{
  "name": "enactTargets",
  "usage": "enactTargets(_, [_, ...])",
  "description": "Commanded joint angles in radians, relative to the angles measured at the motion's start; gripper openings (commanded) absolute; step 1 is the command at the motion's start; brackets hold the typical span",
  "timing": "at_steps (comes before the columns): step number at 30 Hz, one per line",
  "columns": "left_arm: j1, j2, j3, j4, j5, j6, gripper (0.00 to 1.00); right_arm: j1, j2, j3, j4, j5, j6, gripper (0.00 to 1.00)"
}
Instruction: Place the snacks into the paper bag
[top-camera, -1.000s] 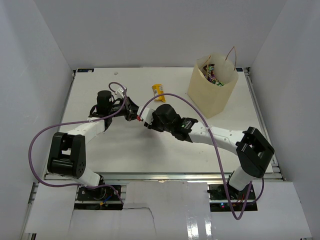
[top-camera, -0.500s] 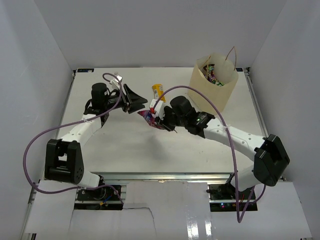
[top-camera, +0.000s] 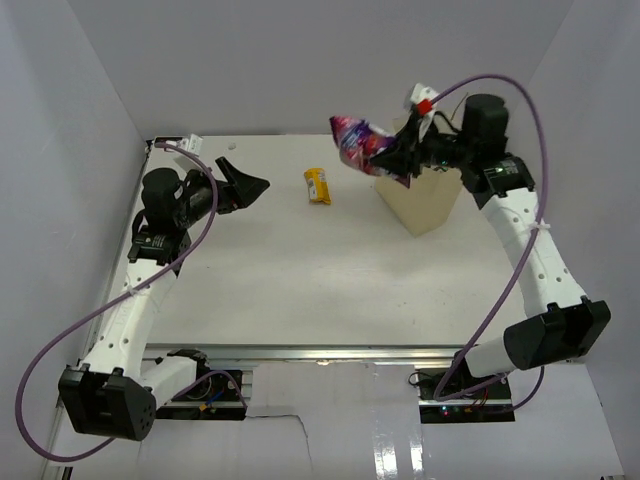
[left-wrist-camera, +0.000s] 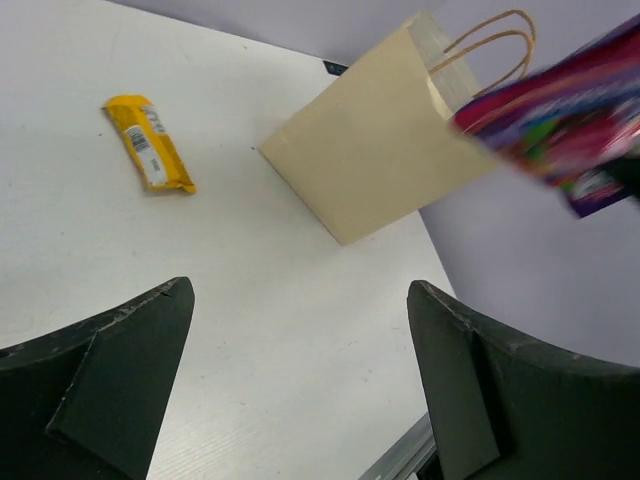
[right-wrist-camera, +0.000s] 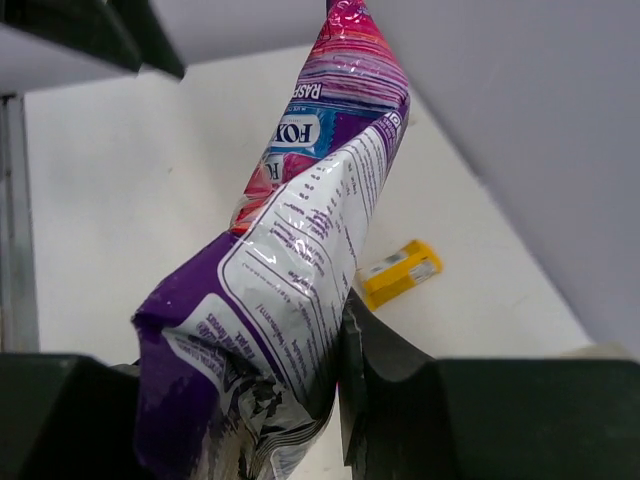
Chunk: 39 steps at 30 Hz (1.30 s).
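The right hand (top-camera: 405, 160) clamps one end of a shiny purple-and-pink snack packet (top-camera: 358, 145), aloft just left of the mouth of the upright tan paper bag (top-camera: 425, 205), long axis running leftward away from it; its label shows "FO" and "RAS"; the left hand (top-camera: 245, 190) gapes, holding nothing, nearer the small yellow-orange bar (top-camera: 317, 186) lying on the white tabletop (top-camera: 300, 270).

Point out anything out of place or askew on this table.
Nothing is spilled or damaged. One yellow bar lies alone on the table, outside the paper bag. The purple packet is in the air, pinched at one end by the right gripper and jutting sideways near the bag's top.
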Motion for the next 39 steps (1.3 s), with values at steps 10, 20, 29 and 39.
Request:
enactTargets(10, [0.003, -0.097, -0.136, -0.043, -0.118, 0.013, 0.98, -0.363, -0.026, 0.157, 0.291, 0.16, 0.294, 0.08])
enactTargets(20, [0.003, -0.044, -0.108, -0.136, -0.234, -0.109, 0.98, -0.361, 0.043, 0.055, 0.315, 0.429, 0.162, 0.08])
enactTargets(29, [0.003, 0.036, -0.108, -0.039, -0.155, -0.148, 0.98, -0.314, 0.11, -0.022, 0.36, 0.432, 0.067, 0.08])
enactTargets(39, [-0.019, 0.318, -0.035, 0.043, -0.002, -0.22, 0.98, -0.313, 0.062, -0.08, 0.341, 0.454, 0.05, 0.62])
